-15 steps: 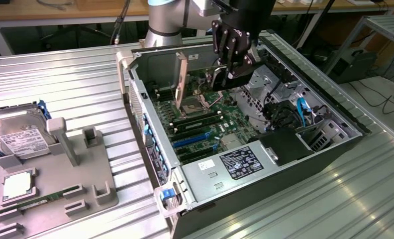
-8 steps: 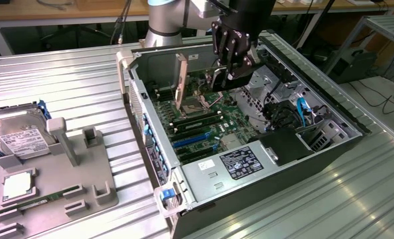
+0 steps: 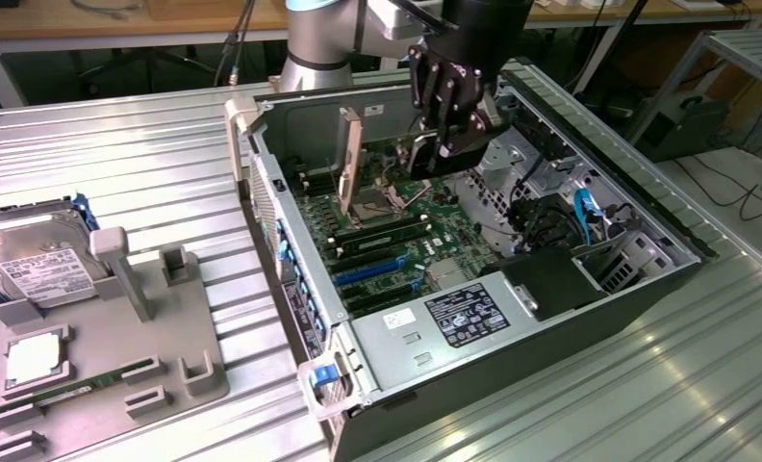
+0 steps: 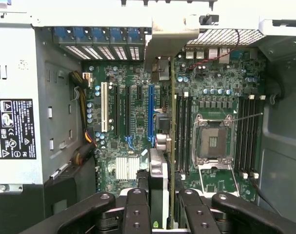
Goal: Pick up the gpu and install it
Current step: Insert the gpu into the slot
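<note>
One gpu (image 4: 158, 170), on edge, was pinched between the two fingers (image 4: 136, 209) of the gripper (image 4: 162, 212), inside the open computer case (image 3: 510, 375) lying mid-desk (image 3: 124, 164). The card stood over the motherboard (image 4: 133, 97), just beside the long blue slot (image 4: 150, 114), with its metal end bracket (image 4: 168, 41) toward the case's rear wall. Seated or not: could not tell. A hard drive (image 3: 41, 269) sat in a gray holder (image 3: 163, 337) at the desk's edge, on the exterior view's left.
</note>
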`<action>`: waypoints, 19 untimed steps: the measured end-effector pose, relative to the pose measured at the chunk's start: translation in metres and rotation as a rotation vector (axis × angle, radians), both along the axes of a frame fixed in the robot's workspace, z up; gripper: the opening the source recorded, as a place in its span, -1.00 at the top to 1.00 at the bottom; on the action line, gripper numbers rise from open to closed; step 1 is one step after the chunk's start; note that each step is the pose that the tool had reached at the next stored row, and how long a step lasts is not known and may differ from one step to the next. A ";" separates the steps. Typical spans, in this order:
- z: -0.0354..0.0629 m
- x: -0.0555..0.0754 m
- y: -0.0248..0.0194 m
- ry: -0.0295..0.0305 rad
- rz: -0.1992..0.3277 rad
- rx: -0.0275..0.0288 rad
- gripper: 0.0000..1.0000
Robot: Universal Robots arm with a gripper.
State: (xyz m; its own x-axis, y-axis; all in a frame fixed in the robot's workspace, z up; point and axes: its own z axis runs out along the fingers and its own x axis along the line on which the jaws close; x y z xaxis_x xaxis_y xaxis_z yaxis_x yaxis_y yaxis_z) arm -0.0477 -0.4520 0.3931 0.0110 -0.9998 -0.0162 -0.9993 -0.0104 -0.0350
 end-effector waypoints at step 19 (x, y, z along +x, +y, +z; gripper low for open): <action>-0.0096 0.000 0.0000 -0.0071 0.000 -0.0218 0.44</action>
